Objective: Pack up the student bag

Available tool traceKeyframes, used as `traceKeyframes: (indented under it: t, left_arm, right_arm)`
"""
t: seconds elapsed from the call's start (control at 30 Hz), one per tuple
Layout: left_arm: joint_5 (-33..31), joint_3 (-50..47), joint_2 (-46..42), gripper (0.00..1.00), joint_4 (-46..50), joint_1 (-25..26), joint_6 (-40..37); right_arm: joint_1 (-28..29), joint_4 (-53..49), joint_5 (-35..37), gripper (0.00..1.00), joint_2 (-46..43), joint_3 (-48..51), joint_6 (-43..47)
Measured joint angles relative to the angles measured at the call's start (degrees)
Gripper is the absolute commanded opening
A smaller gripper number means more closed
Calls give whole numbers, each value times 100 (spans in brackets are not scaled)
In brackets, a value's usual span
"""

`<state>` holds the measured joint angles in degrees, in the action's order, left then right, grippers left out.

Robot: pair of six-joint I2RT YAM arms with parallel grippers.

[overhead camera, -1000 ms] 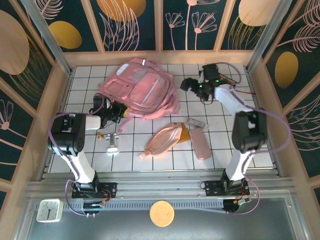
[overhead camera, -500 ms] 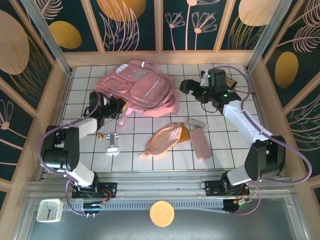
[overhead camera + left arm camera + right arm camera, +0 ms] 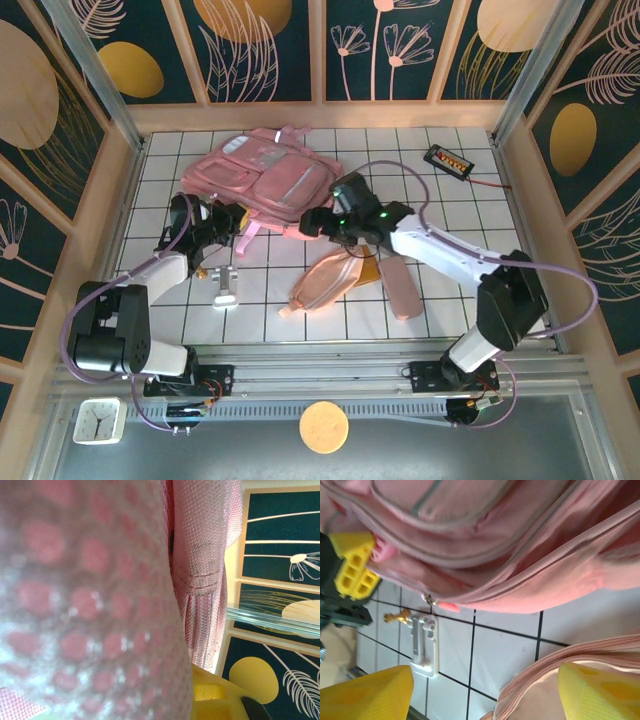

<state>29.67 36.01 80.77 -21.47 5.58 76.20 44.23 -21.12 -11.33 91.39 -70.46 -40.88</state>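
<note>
Top external view: the student bag (image 3: 270,180) lies flat on the white tiled table (image 3: 450,200), toward its far edge and left of middle. The left gripper (image 3: 230,217) is clamped tight on pink fabric at the bag's near left edge. The right gripper (image 3: 318,222) hangs over the bag's near right edge, its yellow fingers (image 3: 365,695) spread wide with nothing between them, just beyond a peach-pink oval pouch (image 3: 325,280) that lies beside a flat pink case (image 3: 400,288).

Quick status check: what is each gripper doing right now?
Left gripper: closed, pinching the edge of the student bag.
Right gripper: open, holding nothing.
</note>
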Motion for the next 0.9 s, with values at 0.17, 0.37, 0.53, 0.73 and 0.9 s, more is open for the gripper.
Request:
traceKeyframes:
  t: [0.17,0.37,0.53,0.73,0.9]
  left_arm:
    - [-17,-127,-170,0,-20,0,46]
    - [-20,-197,-304,0,-33,0,81]
    - [-17,-197,-306,0,-39,0,83]
    - [-28,-195,-306,0,-39,22,83]
    - [-55,-195,-304,0,-39,44,83]
  right_arm:
    - [382,-37,247,68,693,-490,-33]
    - [573,-26,321,66,1038,-693,-42]
    - [710,2,400,62,1379,-933,-37]
    - [732,-103,608,54,1832,-1482,-55]
    - [713,-382,776,49,2017,-1755,-164]
